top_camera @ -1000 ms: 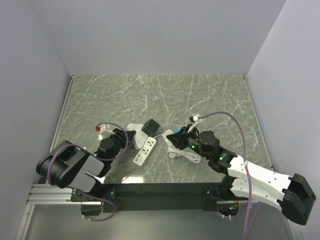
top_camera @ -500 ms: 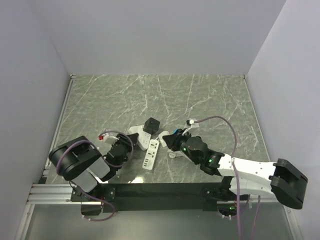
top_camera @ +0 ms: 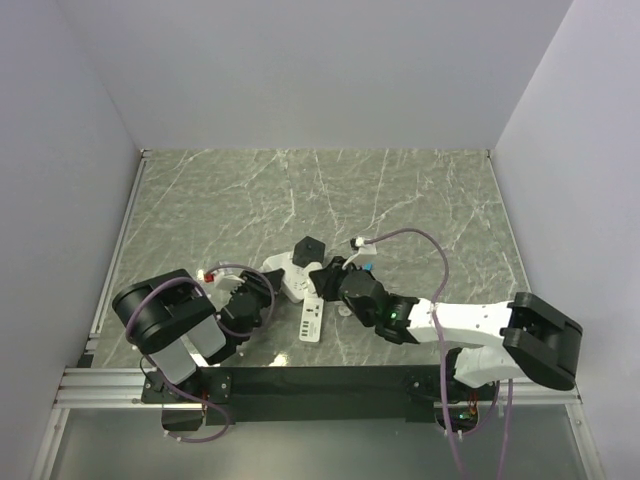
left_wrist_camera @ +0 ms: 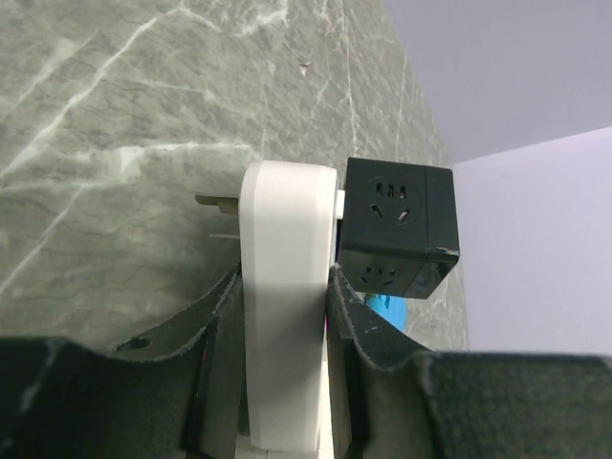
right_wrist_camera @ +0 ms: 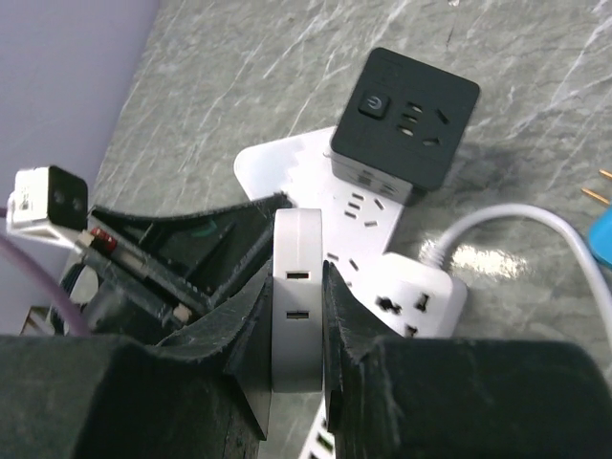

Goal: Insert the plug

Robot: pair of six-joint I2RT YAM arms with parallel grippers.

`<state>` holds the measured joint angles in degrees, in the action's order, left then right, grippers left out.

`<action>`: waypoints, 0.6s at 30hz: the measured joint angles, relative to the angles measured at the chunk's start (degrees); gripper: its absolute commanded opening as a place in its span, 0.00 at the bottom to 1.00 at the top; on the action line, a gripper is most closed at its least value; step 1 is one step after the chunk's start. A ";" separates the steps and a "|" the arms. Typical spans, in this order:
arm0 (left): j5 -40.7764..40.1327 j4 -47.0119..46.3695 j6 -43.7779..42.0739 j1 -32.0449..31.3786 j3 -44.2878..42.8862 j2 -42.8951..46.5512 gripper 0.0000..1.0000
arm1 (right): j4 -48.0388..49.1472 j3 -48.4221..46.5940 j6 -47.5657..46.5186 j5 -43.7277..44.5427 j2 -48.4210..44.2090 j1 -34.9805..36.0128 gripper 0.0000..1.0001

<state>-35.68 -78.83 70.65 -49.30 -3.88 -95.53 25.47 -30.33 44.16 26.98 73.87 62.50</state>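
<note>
A blue plug (right_wrist_camera: 601,237) with brass prongs lies on the table at the right edge of the right wrist view, held by neither gripper; it is a blue speck (top_camera: 367,268) from above. My left gripper (left_wrist_camera: 285,277) is shut on a white power strip (left_wrist_camera: 287,239) that carries a black cube socket (left_wrist_camera: 397,229) on its face. My right gripper (right_wrist_camera: 301,249) is shut on a small white block (right_wrist_camera: 297,287) with two USB ports. From above, the two grippers (top_camera: 268,290) (top_camera: 322,285) sit close together, a slim white strip (top_camera: 312,322) reaching toward the near edge.
A white socket block (right_wrist_camera: 421,292) with a white cord (right_wrist_camera: 507,225) lies just right of my right fingers. Grey walls enclose the marble table (top_camera: 400,190) on three sides. A purple cable (top_camera: 410,238) loops over the right arm.
The right arm has swung left with the small white block, and the slim strip now points toward the near edge. The left gripper and its strip with the black cube shifted slightly right.
</note>
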 measured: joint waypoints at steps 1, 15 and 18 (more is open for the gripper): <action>-0.04 0.48 -0.31 -0.17 -0.24 0.35 0.00 | 0.11 -0.61 0.17 0.28 0.96 0.00 0.00; -0.37 2.71 -1.01 -1.81 -1.29 1.31 0.00 | -0.02 -4.04 3.58 2.54 10.51 0.26 0.00; -0.46 3.02 -1.05 -1.86 -1.38 1.44 0.00 | -0.24 -4.50 4.42 2.95 10.84 0.26 0.00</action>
<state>-36.14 -75.81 69.60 -51.16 -5.26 -94.08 25.23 -34.83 48.58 29.93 84.71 62.76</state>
